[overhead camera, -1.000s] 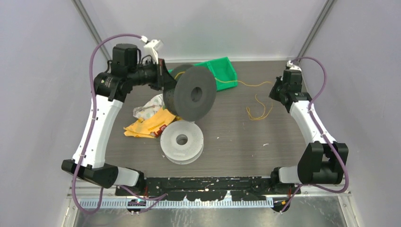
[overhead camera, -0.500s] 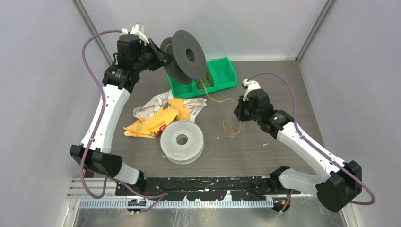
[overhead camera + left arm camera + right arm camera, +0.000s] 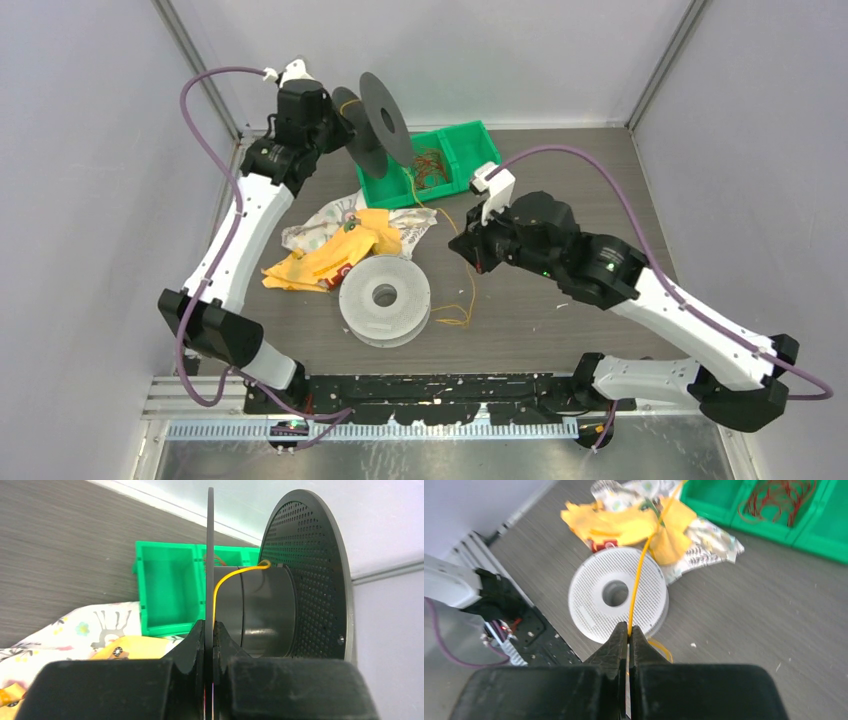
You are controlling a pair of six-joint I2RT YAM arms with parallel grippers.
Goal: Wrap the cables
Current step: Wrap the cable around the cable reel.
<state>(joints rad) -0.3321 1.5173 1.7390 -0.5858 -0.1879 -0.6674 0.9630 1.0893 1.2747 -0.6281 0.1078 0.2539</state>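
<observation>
My left gripper (image 3: pixel 347 127) is shut on one flange of a dark grey spool (image 3: pixel 381 122), held edge-on in the air above the table's far left. In the left wrist view the jaws (image 3: pixel 210 626) pinch the thin flange, and a yellow cable (image 3: pixel 219 585) curves over the spool's hub (image 3: pixel 265 610). My right gripper (image 3: pixel 463 247) hangs over the middle of the table, shut on the same yellow cable (image 3: pixel 638 580). Its loose end lies in loops (image 3: pixel 455 316) beside a white spool (image 3: pixel 385 298). Reddish-brown cables (image 3: pixel 432 166) lie coiled in a green bin (image 3: pixel 482 129).
A heap of yellow and patterned wrappers (image 3: pixel 335 250) lies left of centre, touching the white spool (image 3: pixel 616 595). The green bin (image 3: pixel 167 590) has three compartments and stands at the back. Grey walls close in both sides, and purple hoses arc over each arm.
The left arm moved the dark spool back, turning it edge-on. The right arm swung from the far right to the table's middle, dragging the yellow cable left and nearer.
</observation>
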